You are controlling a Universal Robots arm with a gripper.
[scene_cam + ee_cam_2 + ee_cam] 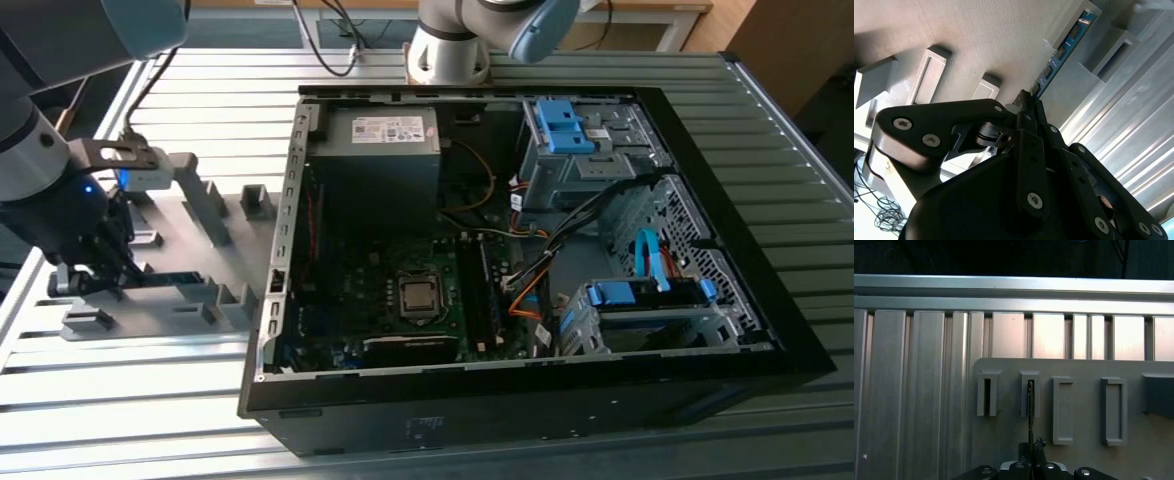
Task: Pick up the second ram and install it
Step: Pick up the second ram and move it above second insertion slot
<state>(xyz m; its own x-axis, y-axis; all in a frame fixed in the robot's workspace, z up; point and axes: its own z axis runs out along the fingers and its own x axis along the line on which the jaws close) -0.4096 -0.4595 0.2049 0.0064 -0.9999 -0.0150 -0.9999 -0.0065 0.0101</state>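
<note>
Second wrist view: fingers (1028, 125) drawn narrow, apparently pinching the second ram (1063, 51) by its upper edge, stick standing edgewise in a grey holder block (1089, 70) on the desk (924, 390). Light, stiff, thin, fragile; best gripped on bare board, clear of chips.

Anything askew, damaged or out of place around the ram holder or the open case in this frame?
Nothing stands out. The second ram stands straight on edge in its grey holder block, with the gripper closed on its near end. The open computer case lies flat, with no visible damage.
</note>
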